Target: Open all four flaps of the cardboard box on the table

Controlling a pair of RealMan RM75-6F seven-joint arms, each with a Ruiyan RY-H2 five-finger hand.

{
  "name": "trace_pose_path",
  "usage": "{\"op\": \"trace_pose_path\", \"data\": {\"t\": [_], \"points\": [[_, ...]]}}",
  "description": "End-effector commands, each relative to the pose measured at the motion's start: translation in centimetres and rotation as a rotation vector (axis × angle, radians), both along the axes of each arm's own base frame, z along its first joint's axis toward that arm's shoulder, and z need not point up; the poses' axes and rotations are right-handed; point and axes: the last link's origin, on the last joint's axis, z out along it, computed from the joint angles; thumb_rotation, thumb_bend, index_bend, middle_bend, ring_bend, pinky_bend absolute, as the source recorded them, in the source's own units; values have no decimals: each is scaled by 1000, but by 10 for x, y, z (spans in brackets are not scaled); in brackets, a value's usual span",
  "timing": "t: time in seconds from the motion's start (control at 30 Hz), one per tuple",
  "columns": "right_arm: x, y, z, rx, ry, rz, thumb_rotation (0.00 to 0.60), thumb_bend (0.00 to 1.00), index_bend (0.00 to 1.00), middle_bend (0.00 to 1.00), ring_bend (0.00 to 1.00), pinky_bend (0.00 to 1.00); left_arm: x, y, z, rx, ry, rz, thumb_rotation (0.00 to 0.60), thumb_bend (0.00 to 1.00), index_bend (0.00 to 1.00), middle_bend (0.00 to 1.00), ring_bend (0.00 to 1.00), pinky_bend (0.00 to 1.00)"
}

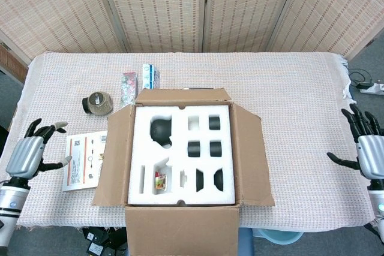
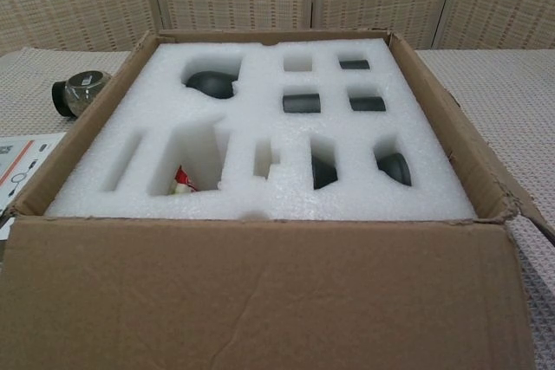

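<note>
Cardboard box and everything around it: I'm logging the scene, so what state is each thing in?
cardboard box: all four flaps folded out, foam showing
foam insert: seated in the box, dark items in its cutouts
jar: lying on its side on the table
leaflet: flat, partly under the left flap
left hand: empty, fingers apart, off the box
right hand: empty, fingers apart, at the table's edge

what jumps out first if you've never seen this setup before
The big cardboard box at the middle of the table, all its flaps folded out, showing a white foam insert with cutouts that hold dark parts. Both hands are well clear of it with fingers spread: the left hand at the left edge of the table near a leaflet, the right hand at the far right.
</note>
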Motion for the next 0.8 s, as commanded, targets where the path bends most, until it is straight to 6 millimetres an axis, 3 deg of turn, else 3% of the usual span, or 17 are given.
{"op": "trace_pose_path", "data": {"t": [0.03, 0.37, 0.8], "points": [[-6, 11, -4, -6, -9, -16, 600, 150, 0, 14, 148, 30, -5, -15, -6, 30, 13, 21, 600, 256, 217, 343, 267, 0], [-14, 33, -11, 48, -46, -57, 600, 150, 0, 23, 153, 49, -13, -50, -21, 65, 63, 23, 600, 255, 218, 339, 267, 0], [-13, 41, -11, 87, -104, -64, 600, 150, 0, 26, 156, 48, -12, -60, -30, 142, 117, -26, 600, 255, 218, 324, 256, 0]]}}
